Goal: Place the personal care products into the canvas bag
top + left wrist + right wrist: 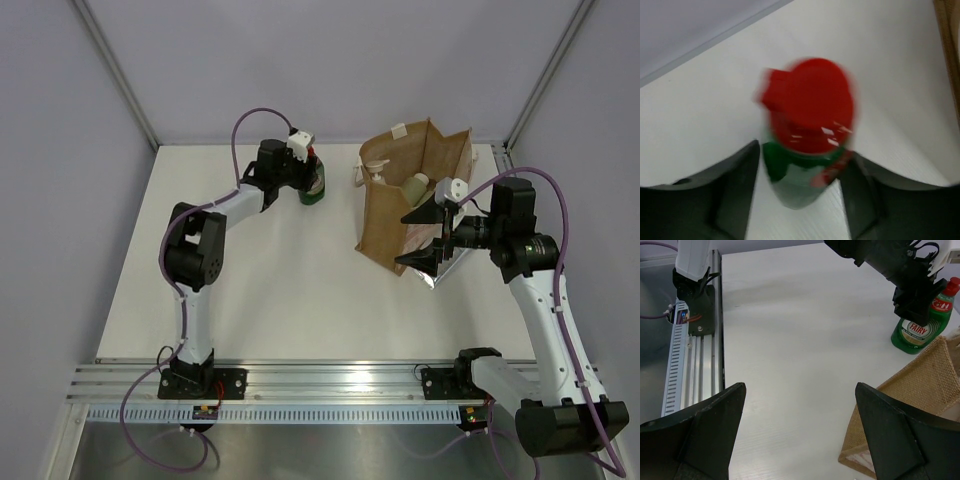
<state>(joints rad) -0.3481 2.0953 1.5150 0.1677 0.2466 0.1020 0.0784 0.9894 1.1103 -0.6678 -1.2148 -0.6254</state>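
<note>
The left gripper [801, 170] stands over the dark green plastic bottle with the red cap [313, 186], one finger close against each side below the cap; the wrist view is blurred, so a firm clamp cannot be confirmed. The bottle is upright on the white table [270, 290], left of the tan canvas bag [385, 228] and apart from it. The bag is upright with pale bottles inside. The right gripper [403, 240] hangs at the bag's right side, jaws spread wide and holding nothing.

The green bottle [801, 182] is blurred, and overhead the left hand [305, 172] mostly hides it.
</note>
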